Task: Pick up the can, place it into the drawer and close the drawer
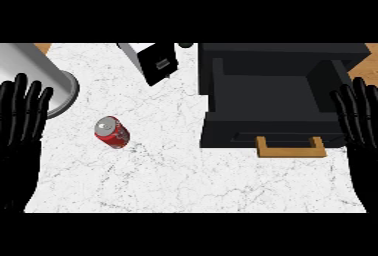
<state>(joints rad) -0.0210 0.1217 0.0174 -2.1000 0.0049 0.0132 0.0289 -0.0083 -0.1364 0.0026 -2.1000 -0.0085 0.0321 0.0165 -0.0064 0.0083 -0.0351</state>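
Note:
A red can (111,133) with a silver top lies on the white marble counter (184,175), left of centre. To its right stands a black drawer unit (273,95), its drawer pulled open towards me, with a wooden handle (290,148) at the front. My left hand (22,112) rests open at the left edge, fingers up, well left of the can. My right hand (358,117) rests open at the right edge, beside the drawer's right wall. Neither hand touches anything.
A large silver cylinder (44,75) stands at the back left corner. A small black and grey box (155,61) sits at the back, between the cylinder and the drawer unit. Wooden floor (365,62) shows past the counter's far right edge.

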